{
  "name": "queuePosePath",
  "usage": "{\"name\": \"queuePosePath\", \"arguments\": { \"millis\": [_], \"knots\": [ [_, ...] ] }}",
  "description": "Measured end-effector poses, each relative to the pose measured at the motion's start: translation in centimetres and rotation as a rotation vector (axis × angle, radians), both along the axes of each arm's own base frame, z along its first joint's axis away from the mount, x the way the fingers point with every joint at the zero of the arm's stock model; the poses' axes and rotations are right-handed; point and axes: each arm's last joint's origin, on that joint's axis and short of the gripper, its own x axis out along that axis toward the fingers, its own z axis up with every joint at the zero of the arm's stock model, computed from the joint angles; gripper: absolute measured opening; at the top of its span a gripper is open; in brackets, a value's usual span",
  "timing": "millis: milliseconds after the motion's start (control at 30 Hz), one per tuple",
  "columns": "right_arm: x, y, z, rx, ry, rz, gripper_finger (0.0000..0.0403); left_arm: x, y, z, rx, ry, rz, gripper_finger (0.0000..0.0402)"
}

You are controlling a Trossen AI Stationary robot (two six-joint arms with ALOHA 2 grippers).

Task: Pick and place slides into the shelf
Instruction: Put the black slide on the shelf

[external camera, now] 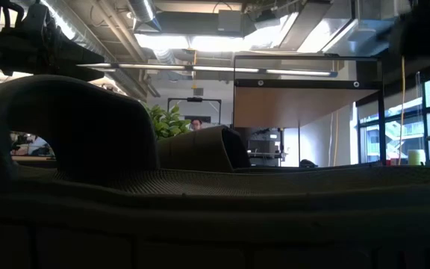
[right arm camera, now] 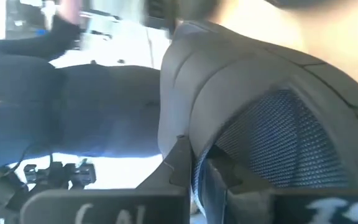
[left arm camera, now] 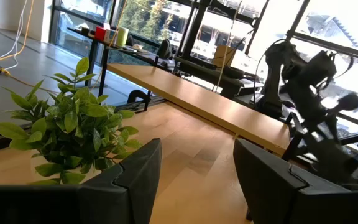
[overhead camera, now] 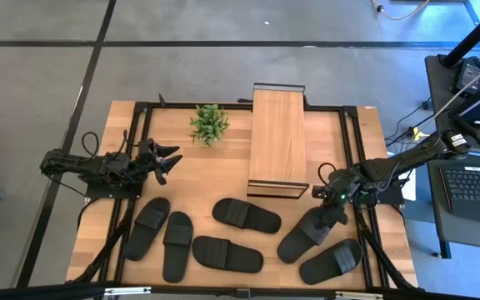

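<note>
Six black slides show at the near half of the table in the high view: two at left (overhead camera: 147, 227) (overhead camera: 177, 244), two in the middle (overhead camera: 227, 254) (overhead camera: 247, 215), two at right (overhead camera: 305, 235) (overhead camera: 332, 261). The shelf (overhead camera: 277, 142) stands at the far middle, wood top on a black frame; it also shows in the low view (external camera: 297, 104). My right gripper (overhead camera: 327, 210) (right arm camera: 197, 168) is at the right slide's strap, shut on it. My left gripper (overhead camera: 167, 158) (left arm camera: 197, 180) hovers open at the table's left, facing a small plant. My right gripper pinches the strap's edge (right arm camera: 182, 134) of the right slide between its two fingers, which stand nearly together. It comes slanting down from the table's far right side. The strap's ribbed outside and meshed inside both show. The sole (overhead camera: 294, 246) is up off the table.
A small green plant (overhead camera: 209, 123) (left arm camera: 73, 130) stands at the far left of the shelf. A black frame runs along the table's edges. One slide (external camera: 125, 179) fills the low view close up. A laptop desk (overhead camera: 473, 183) stands beyond the right edge. Bare wood lies between the left gripper and the shelf.
</note>
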Motion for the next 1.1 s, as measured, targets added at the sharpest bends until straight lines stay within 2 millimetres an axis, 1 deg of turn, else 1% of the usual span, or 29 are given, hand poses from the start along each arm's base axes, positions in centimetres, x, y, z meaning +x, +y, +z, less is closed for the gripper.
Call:
{"name": "queuePosePath", "arguments": {
  "millis": [133,267,433,500,567,700,800,933,1000,1100],
  "knots": [
    [-0.1,-0.1,3.3,0.016,-0.089,-0.003,0.0016,0.0,0.0,0.0,0.000,0.000,0.000,0.0195],
    [-0.4,-0.4,6.8,-0.030,-0.224,-0.059,0.0016,0.0,0.0,0.0,0.000,0.000,0.000,0.0195],
    [-0.7,-1.5,12.7,-0.055,-0.411,-0.240,0.0016,0.0,0.0,0.0,0.000,0.000,0.000,0.0195],
    [-1.1,-2.2,15.1,-0.117,-0.488,-0.315,0.0015,0.0,0.0,0.0,0.000,0.000,0.000,0.0195],
    [-1.6,-2.9,17.2,-0.222,-0.553,-0.391,0.0015,0.0,0.0,0.0,0.000,0.000,0.000,0.0195],
    [-3.1,-4.6,21.2,-0.407,-0.613,-0.574,0.0015,0.0,0.0,0.0,0.000,0.000,0.000,0.0195],
    [-4.2,-5.4,24.2,-0.511,-0.701,-0.620,0.0015,0.0,0.0,0.0,0.000,0.000,0.000,0.0195],
    [-5.4,-6.2,27.7,-0.586,-0.802,-0.678,0.0015,0.0,0.0,0.0,0.000,0.000,0.000,0.0195],
    [-5.5,-6.6,29.2,-0.626,-0.836,-0.714,0.0015,0.0,0.0,0.0,0.000,0.000,0.000,0.0195],
    [-4.8,-7.1,30.9,-0.714,-0.839,-0.742,0.0015,0.0,0.0,0.0,0.000,0.000,0.000,0.0195]
  ]
}}
